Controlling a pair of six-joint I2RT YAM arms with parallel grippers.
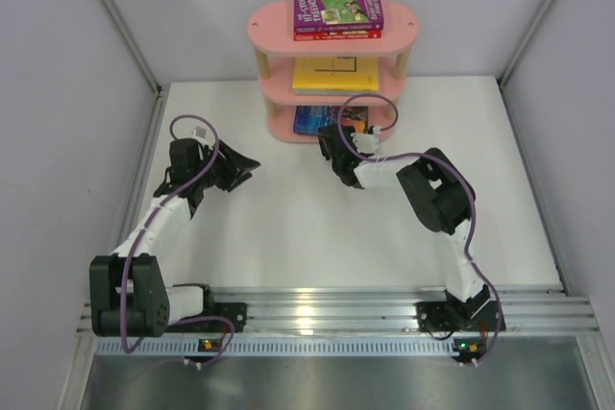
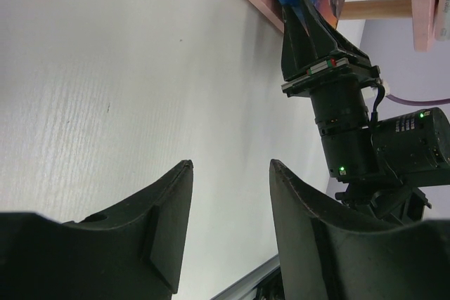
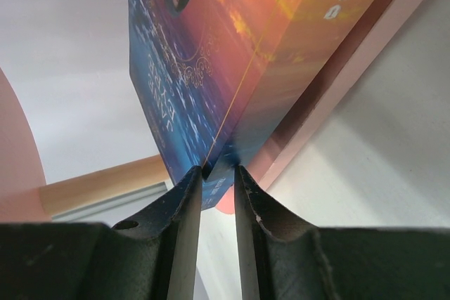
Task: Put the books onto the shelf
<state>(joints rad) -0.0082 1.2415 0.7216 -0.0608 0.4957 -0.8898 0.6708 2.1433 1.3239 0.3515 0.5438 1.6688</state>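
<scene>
Top external: shelf (image 1: 274, 21) bottom tier holds blue book (image 1: 309, 119), right claw (image 3: 218, 170) pinching it; left claw (image 2: 230, 170) spread.

White table (image 1: 288, 237) with aluminium rail (image 1: 336, 309) along near edge

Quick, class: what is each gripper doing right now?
Left gripper: open, holding nothing.
Right gripper: closed on a corner of the blue book.

Bench (image 1: 288, 228): is carrying the pink shelf (image 1: 404, 31).
Top tier (image 1: 269, 24): is bearing the red book (image 1: 336, 36).
Middle tier (image 1: 274, 93): is bearing the yellow book (image 1: 334, 74).
Bottom tier (image 1: 282, 127): is bearing the blue book (image 1: 315, 120).
</scene>
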